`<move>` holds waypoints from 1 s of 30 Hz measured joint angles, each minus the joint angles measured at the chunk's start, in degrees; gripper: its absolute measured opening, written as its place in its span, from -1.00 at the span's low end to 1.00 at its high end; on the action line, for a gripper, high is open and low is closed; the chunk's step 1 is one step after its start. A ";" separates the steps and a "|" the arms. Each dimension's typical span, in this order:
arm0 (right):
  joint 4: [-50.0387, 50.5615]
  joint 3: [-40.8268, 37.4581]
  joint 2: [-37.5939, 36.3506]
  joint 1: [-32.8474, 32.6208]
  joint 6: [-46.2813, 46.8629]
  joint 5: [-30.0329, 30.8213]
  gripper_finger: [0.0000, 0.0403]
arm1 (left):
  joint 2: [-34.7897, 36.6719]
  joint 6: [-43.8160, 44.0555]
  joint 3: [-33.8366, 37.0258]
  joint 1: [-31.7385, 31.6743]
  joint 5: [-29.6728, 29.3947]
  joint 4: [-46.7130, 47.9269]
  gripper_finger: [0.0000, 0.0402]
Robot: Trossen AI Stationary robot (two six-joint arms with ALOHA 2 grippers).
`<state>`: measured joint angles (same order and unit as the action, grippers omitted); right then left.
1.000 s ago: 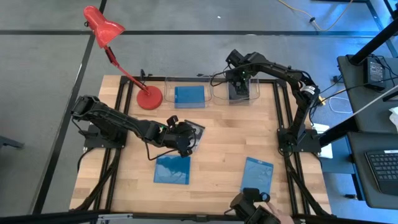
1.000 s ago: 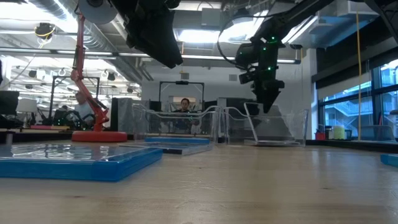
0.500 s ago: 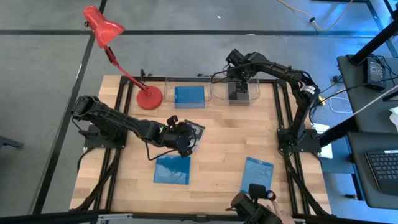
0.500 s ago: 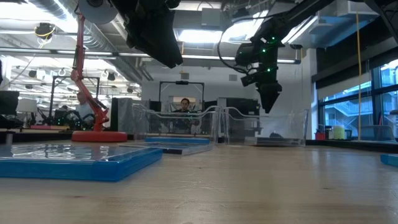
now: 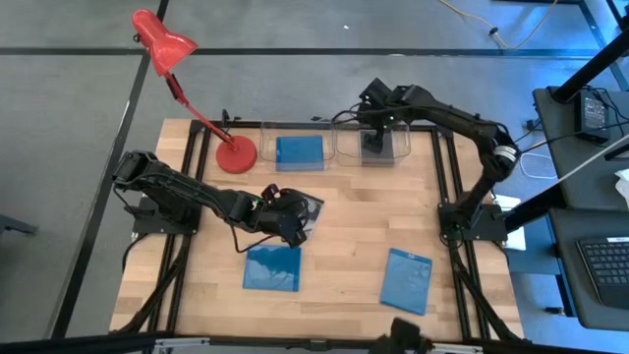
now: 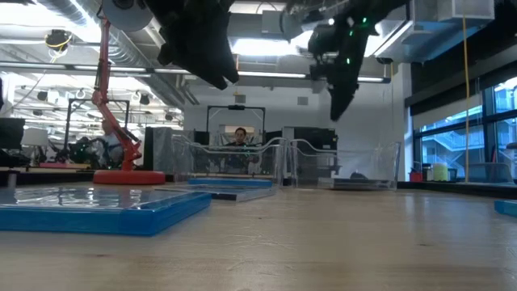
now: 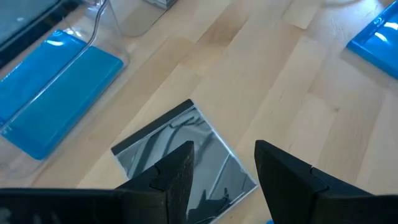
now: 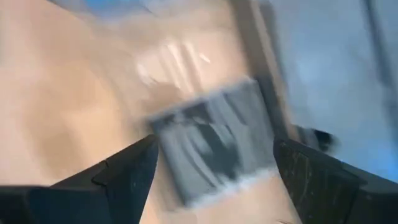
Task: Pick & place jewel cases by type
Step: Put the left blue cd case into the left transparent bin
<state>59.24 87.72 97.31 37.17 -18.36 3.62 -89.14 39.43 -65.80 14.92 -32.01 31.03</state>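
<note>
A clear-grey jewel case (image 5: 313, 206) (image 7: 186, 152) lies flat on the wood at mid-table. My left gripper (image 5: 294, 220) (image 7: 224, 171) hovers open above it, well off the table (image 6: 212, 73). My right gripper (image 5: 377, 124) (image 6: 338, 105) (image 8: 214, 149) hangs open above the right clear tray (image 5: 401, 149), where another grey jewel case (image 5: 377, 147) (image 8: 211, 146) lies flat. A blue jewel case (image 5: 299, 151) (image 7: 56, 87) lies in the left clear tray (image 5: 265, 147). Two blue jewel cases (image 5: 272, 267) (image 5: 406, 280) lie flat toward the near edge.
A red desk lamp stands with its base (image 5: 236, 154) at the far left, beside the trays, and its head reaches past the table's far edge. Bare wood lies between the two near blue cases and along the right side. A person (image 6: 240, 136) sits in the room beyond.
My right gripper has risen out of the right tray and rolled at the wrist, staying open. The grey case, which leaned in that tray a second ago, now lies flat on its floor. A dark thing at the near edge has drawn back in the high view.
</note>
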 joint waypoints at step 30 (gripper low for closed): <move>-5.74 0.02 -8.06 -33.92 8.40 -15.35 0.59 | 0.00 8.12 0.00 3.54 18.26 16.34 -0.29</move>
<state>53.50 87.74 89.25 3.25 -9.95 -11.73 -89.14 47.55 -65.80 18.46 -13.75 47.37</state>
